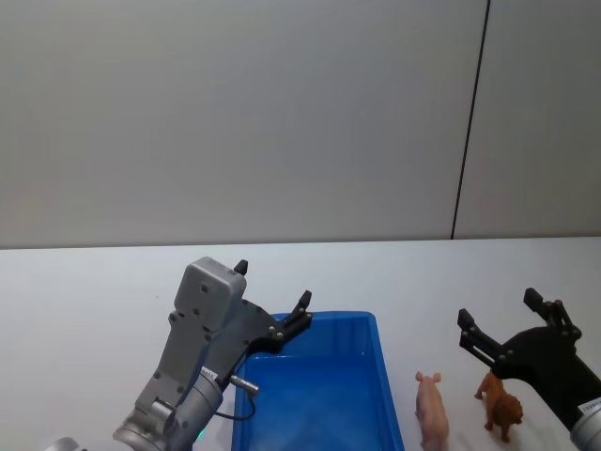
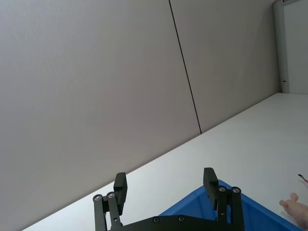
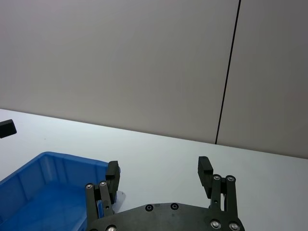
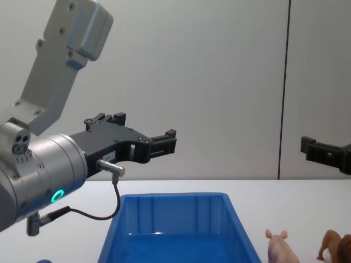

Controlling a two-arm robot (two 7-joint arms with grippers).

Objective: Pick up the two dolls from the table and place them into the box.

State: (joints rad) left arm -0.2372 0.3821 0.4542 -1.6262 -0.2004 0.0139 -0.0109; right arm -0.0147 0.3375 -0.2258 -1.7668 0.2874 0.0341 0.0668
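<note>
One flat white tabletop [image 1: 84, 282] carries everything; a grey wall [image 1: 282, 113] with one dark vertical seam [image 1: 470, 122] stands behind it.

One rectangular bright blue plastic bin [image 1: 324, 404] sits near the middle, holding neither doll. Its thick right rim stands between its inside and the figurines.

Two grippers, both black. The left gripper [image 1: 272, 282] hangs over the bin's far left corner, raised well above the rim in the chest view, jaws spread wide with nothing between them. A thin black cable [image 4: 104, 211] loops under its wrist. The right gripper [image 1: 499, 306] hangs over the table to the right of the bin, jaws likewise wide and gripping nothing.

Two dolls, both on the table, right of the bin:
- pale pink plastic pig [image 1: 432, 409], just beside the bin's right wall;
- brown plastic lion [image 1: 498, 404], just right of the pig, apart from it, close under the right gripper.
</note>
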